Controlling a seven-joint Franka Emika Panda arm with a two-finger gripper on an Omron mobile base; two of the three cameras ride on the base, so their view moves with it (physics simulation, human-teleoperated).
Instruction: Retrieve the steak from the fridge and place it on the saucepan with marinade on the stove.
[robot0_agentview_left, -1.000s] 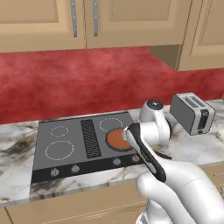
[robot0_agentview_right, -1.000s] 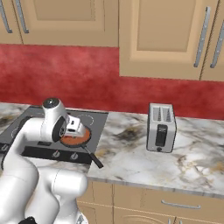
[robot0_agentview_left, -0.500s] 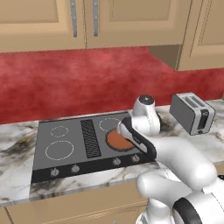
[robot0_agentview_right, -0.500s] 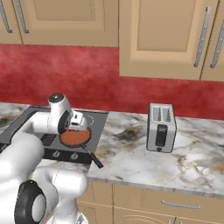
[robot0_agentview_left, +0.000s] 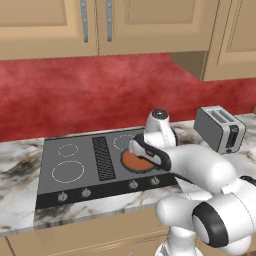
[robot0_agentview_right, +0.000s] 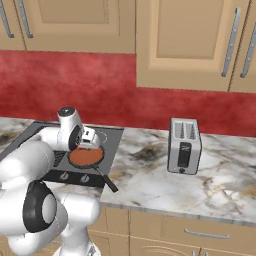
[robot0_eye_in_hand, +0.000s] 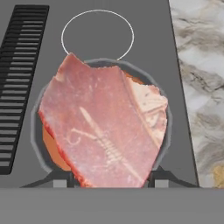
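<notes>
The steak (robot0_eye_in_hand: 103, 127), a flat pink-red slab, hangs between my gripper (robot0_eye_in_hand: 109, 180) fingers, which are shut on its lower edge. It covers most of the saucepan (robot0_eye_in_hand: 166, 118) just below it. Orange-brown marinade (robot0_eye_in_hand: 52, 151) shows past the steak's left edge. The saucepan (robot0_agentview_left: 136, 161) sits on the front right burner of the stove (robot0_agentview_left: 75, 172), with my hand right above it. From the right, the gripper (robot0_agentview_right: 90, 140) hovers over the saucepan (robot0_agentview_right: 86, 156) on the stove (robot0_agentview_right: 112, 135). The fridge is out of view.
A silver toaster (robot0_agentview_left: 219, 129) stands on the marble counter right of the stove, also the toaster (robot0_agentview_right: 184, 145). The pan's dark handle (robot0_agentview_right: 106, 181) points toward the counter's front edge. A black vent grille (robot0_eye_in_hand: 19, 83) runs down the stove's middle. Wooden cabinets hang above.
My hand has moved a little left and come in over the saucepan with the steak still in it. The arm's lower links have swung round to the right.
</notes>
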